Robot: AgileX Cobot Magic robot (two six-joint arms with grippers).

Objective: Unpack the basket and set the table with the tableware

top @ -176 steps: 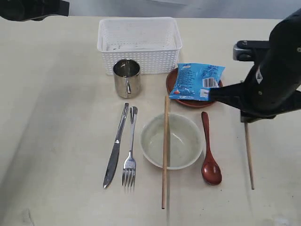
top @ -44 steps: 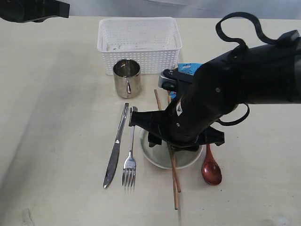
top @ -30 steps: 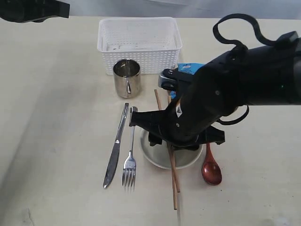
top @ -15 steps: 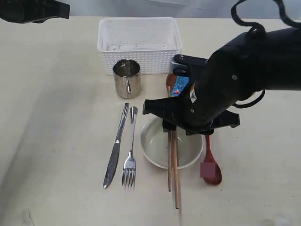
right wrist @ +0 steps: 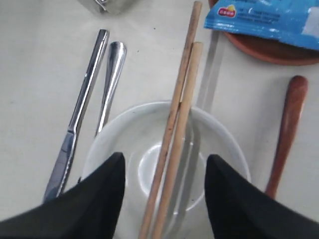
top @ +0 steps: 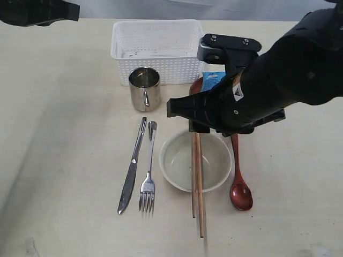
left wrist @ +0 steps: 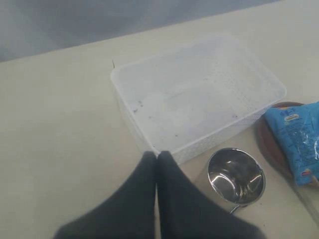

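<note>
My right pincer (right wrist: 164, 162) hung with its jaws spread wide and nothing in them. It hovered just above the pale bowl (right wrist: 117, 139). Between the two fingers (right wrist: 99, 199), lower down, the pair of wooden chopsticks (right wrist: 180, 119) lay side by side across the bowl, resting on its rim and touching neither finger. The red-brown spoon (top: 239, 188) lay just beside the bowl on one side, and the fork (top: 147, 187) and the knife (top: 131, 171) lay on the other. Beyond the bowl I saw the small plate (right wrist: 269, 50) with the blue snack bag (right wrist: 269, 15) on it, the steel mug (top: 144, 88) and, behind that, the white basket (top: 158, 45). All of it sat on the cream table (top: 64, 160). My left pincer (left wrist: 157, 158) was pressed shut on nothing, held above the table near the basket and the mug.
</note>
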